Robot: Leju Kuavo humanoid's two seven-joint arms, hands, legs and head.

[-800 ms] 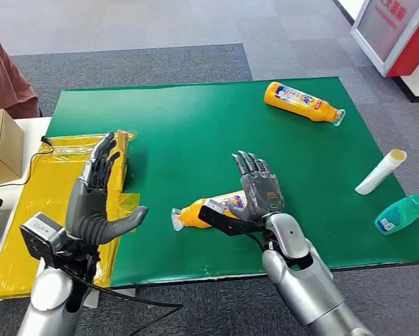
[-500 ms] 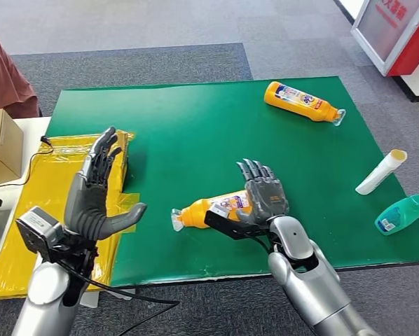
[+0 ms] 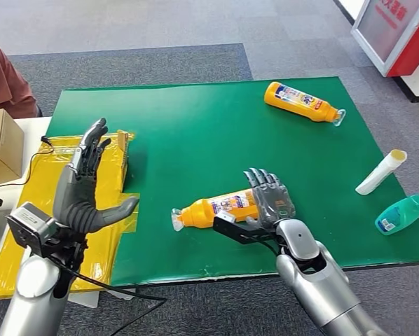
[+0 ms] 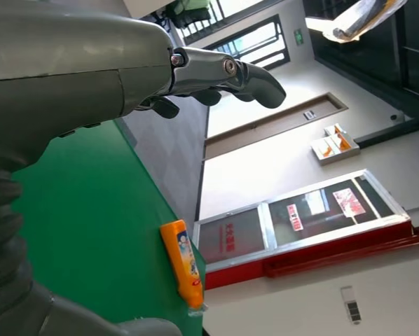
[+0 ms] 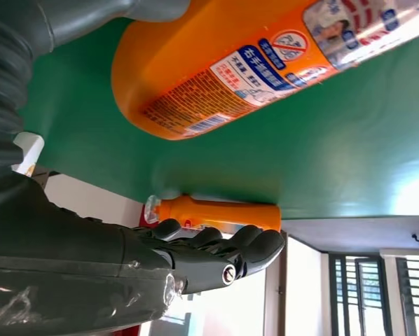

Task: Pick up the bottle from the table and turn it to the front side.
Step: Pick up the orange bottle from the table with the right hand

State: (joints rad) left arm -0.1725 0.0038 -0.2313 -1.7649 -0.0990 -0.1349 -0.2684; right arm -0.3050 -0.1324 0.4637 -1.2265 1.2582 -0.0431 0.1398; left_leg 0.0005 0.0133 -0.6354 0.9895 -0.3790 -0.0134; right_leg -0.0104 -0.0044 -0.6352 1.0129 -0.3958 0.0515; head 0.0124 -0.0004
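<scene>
1. Bottle (image 3: 218, 208), orange with a clear cap, lies on its side near the front edge of the counter (image 3: 197, 133), cap toward the left edge; its printed label faces up in the head view.
2. Right hand (image 3: 268, 203) sits at the bottle's base end, fingers (image 3: 260, 178) spread and raised behind it, thumb stretched along the front side; open, nothing gripped; whether it touches the bottle cannot be told.
3. Left hand (image 3: 83, 192) hovers over the yellow sheet (image 3: 17, 210) at the counter's left edge, fingers apart and upright, holding nothing.
4. Second orange bottle (image 3: 303, 102) lies near the back right corner; a white tube (image 3: 380, 171) and a teal bottle (image 3: 403, 213) lie at the right edge, well apart from the hands.
5. Cardboard box (image 3: 1, 147) stands beyond the left edge.
</scene>
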